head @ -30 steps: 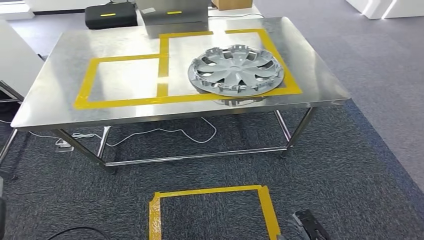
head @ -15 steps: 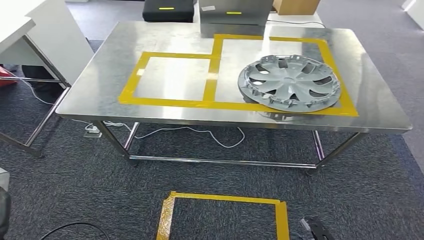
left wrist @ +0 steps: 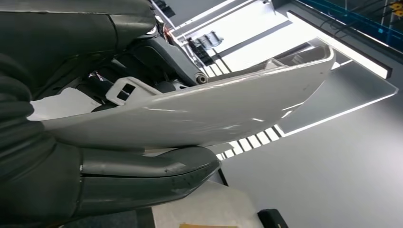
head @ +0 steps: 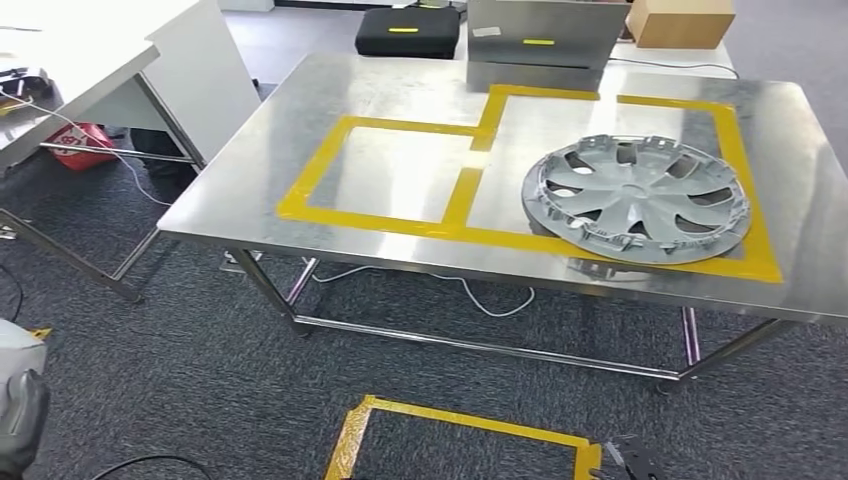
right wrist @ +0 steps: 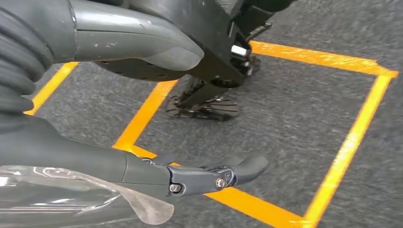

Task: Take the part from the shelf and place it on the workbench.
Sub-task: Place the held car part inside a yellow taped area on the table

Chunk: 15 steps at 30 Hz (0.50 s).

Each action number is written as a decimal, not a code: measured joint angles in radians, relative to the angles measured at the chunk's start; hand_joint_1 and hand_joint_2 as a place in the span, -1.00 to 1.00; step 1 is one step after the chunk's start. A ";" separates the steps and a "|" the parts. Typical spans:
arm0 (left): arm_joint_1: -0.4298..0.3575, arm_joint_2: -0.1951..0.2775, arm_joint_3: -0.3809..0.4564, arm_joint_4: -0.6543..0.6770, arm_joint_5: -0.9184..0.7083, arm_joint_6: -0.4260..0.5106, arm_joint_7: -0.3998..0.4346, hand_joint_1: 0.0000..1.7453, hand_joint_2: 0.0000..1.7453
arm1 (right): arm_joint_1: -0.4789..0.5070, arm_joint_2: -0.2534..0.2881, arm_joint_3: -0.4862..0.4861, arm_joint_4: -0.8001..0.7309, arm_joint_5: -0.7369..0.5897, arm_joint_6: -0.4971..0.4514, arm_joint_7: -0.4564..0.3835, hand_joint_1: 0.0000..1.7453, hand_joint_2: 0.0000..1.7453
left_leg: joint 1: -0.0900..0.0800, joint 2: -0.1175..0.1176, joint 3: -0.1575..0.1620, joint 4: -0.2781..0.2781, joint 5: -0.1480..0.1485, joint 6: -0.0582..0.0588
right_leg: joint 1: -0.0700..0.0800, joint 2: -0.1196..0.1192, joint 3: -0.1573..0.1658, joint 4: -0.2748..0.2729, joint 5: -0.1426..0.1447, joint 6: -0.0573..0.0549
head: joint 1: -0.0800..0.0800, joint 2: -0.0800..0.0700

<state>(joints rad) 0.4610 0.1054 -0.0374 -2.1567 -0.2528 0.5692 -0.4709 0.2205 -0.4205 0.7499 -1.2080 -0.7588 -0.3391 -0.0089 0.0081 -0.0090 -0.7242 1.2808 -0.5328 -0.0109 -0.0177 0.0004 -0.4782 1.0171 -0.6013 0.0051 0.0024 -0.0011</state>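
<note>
Left hand [left wrist: 71, 156] gripping white part [left wrist: 190, 114] by one end, thumb beneath for carrying – right hand [right wrist: 142, 109] hanging empty over floor, fingers apart – workbench [head: 300, 130] ahead, wheel cover [head: 637, 197] filling one taped square, other square free.

The head view looks down from high at the table [head: 300, 150] and carpet. The right wrist view faces the floor close up, sharing the yellow tape square [head: 350, 445]; the left wrist view faces upward.
</note>
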 joint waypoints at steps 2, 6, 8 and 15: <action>-0.002 0.009 -0.003 0.004 -0.001 -0.008 0.011 1.00 1.00 | -0.001 -0.006 0.008 -0.016 -0.005 -0.013 -0.005 -1.00 1.00 | -0.007 0.003 0.035 -0.115 0.079 0.018 | 0.001 -0.006 0.035 -0.005 -0.024 0.002 | 0.001 0.000; -0.013 0.030 -0.006 0.011 -0.003 -0.035 0.037 1.00 1.00 | -0.008 -0.015 0.024 -0.040 -0.025 -0.043 -0.005 -1.00 1.00 | -0.023 0.012 0.100 -0.233 0.061 0.046 | -0.001 -0.015 0.080 -0.038 -0.023 0.028 | 0.000 0.000; -0.016 0.035 -0.006 0.013 -0.008 -0.049 0.051 1.00 1.00 | -0.011 -0.018 0.030 -0.048 -0.033 -0.057 -0.003 -1.00 1.00 | -0.019 0.013 0.147 -0.276 0.053 0.050 | -0.001 -0.013 0.071 0.010 0.014 0.037 | 0.001 0.000; -0.037 0.040 -0.008 0.026 -0.022 -0.067 0.073 1.00 1.00 | -0.004 -0.030 0.047 -0.057 -0.045 -0.080 -0.001 -1.00 1.00 | -0.013 0.036 0.360 -0.385 -0.027 0.050 | -0.001 -0.004 -0.205 0.197 -0.101 0.043 | 0.006 0.000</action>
<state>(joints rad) 0.4243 0.1452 -0.0456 -2.1303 -0.2745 0.5022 -0.3976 0.2163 -0.4502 0.7964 -1.2646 -0.8039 -0.4193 -0.0095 -0.0054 0.0268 -0.3646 0.8962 -0.5594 0.0391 -0.0183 -0.0032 -0.6829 1.2140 -0.7020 0.0481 0.0088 -0.0012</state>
